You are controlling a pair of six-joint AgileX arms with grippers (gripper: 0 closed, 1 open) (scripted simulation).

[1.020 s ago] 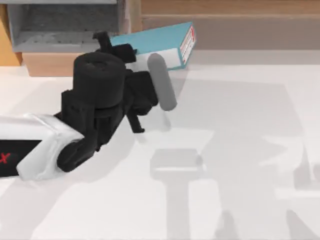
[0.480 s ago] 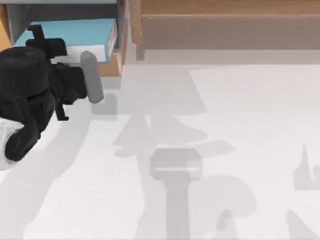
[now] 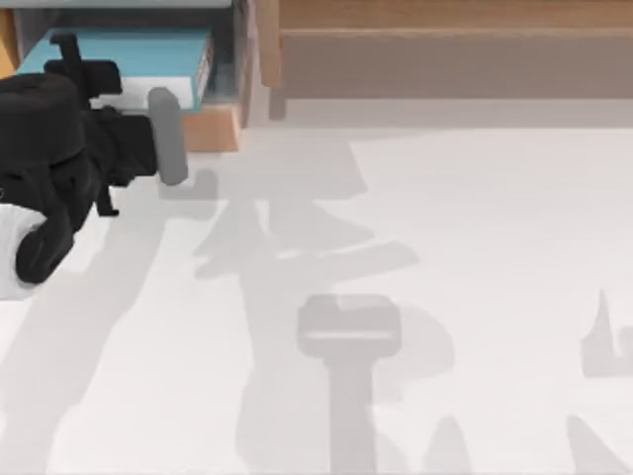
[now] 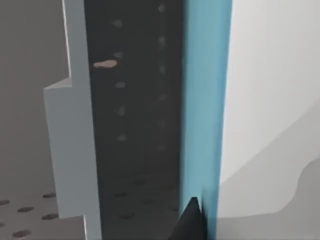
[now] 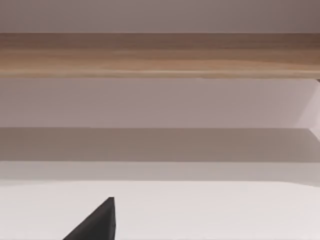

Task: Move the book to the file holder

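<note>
Top view, left pincer (image 3: 74,59) gripping book (image 3: 148,54) inside file holder (image 3: 213,129)

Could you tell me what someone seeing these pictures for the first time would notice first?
Most striking is the big black left hand at the table's far left corner, holding the teal-blue book inside the grey-walled file holder. Behind the white table a long brown wooden shelf runs along the far edge to the right. The left wrist view shows the book's blue cover close beside the holder's wall.
</note>
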